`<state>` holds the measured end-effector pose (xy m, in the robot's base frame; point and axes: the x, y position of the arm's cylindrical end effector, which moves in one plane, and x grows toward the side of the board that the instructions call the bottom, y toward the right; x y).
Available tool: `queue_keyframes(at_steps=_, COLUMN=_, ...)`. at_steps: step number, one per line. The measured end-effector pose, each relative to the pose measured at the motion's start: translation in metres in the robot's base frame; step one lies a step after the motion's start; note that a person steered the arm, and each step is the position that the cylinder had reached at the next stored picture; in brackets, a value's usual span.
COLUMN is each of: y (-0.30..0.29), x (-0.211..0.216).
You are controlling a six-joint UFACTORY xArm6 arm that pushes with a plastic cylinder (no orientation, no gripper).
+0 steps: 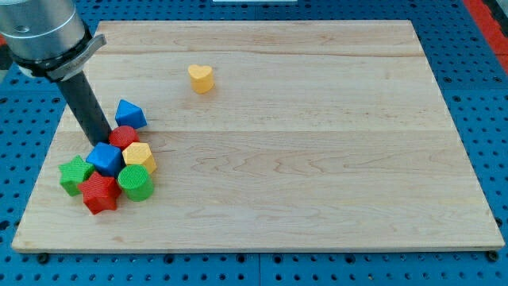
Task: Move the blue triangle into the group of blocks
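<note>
The blue triangle (130,114) lies at the view's left, just above the group and touching or almost touching the red round block (123,137). The group below it holds a blue cube (104,158), a yellow block (138,155), a green star (75,175), a red star (100,193) and a green cylinder (136,183). My tip (98,141) is the end of the dark rod, down and to the left of the blue triangle, just left of the red round block and above the blue cube.
A yellow heart (202,78) lies alone toward the view's top, right of the rod. The wooden board (317,159) rests on a blue perforated surface. The arm's grey body (44,32) fills the top left corner.
</note>
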<state>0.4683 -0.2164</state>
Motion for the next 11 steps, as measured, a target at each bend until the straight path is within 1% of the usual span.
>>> queue_keyframes(at_steps=2, y=-0.001, x=0.007)
queue_keyframes(at_steps=3, y=-0.013, x=-0.006)
queue_keyframes(at_steps=4, y=-0.038, x=-0.024)
queue_keyframes(at_steps=5, y=-0.038, x=-0.067)
queue_keyframes(at_steps=6, y=-0.002, x=-0.084)
queue_keyframes(at_steps=7, y=0.035, x=-0.076)
queue_keyframes(at_steps=8, y=0.048, x=-0.049)
queue_keyframes(at_steps=9, y=0.044, x=-0.033)
queue_keyframes(at_steps=11, y=0.044, x=-0.031)
